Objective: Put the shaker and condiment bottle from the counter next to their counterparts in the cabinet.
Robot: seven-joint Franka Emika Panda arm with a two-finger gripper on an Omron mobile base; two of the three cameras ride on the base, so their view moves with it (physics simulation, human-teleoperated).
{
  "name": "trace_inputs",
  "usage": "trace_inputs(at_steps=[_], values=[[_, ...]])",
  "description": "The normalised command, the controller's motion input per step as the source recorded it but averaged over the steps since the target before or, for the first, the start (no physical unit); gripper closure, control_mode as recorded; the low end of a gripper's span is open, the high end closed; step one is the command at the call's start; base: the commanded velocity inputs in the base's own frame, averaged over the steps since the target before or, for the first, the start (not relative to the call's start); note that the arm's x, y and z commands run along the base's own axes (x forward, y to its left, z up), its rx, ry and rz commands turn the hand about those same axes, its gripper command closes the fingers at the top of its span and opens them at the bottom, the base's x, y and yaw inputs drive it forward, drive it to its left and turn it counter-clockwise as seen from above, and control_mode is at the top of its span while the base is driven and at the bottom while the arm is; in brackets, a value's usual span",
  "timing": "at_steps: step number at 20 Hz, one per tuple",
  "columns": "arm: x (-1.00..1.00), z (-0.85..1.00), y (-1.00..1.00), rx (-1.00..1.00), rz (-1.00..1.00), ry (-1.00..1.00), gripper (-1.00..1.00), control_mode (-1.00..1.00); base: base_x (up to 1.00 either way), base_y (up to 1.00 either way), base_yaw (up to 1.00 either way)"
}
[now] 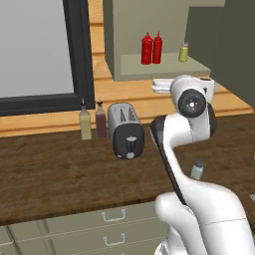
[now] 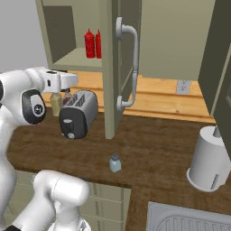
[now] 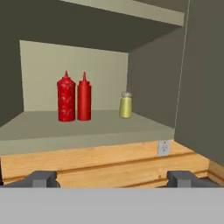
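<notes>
Presently, the condiment bottle is standing on the cabinet shelf just beside the tall slim red bottle, with the yellowish-green shaker sitting further along that shelf, so that half is reading as done. Still outstanding, the shaker is waiting on the desk below the cabinet, near the front edge, while the fingers are standing wide open and carrying nothing, facing the cabinet.
</notes>
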Motion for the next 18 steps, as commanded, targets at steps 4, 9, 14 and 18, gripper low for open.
trace_inputs(at_steps=[4, 9, 14, 18], values=[[-0.87, -0.25, 0.0, 0.0, -0.41, -0.05, -1.0, -1.0, 0.0, 0.0, 0.0], [-0.77, -0.29, -0.06, 0.0, -0.38, -0.06, -1.0, -1.0, 0.0, 0.0, 0.0], [-0.62, -0.36, -0.18, 0.01, -0.33, -0.03, -1.0, -1.0, 0.0, 0.0, 0.0], [-0.54, -0.38, -0.24, 0.0, -0.35, 0.0, -1.0, -1.0, 0.0, 0.0, 0.0]])
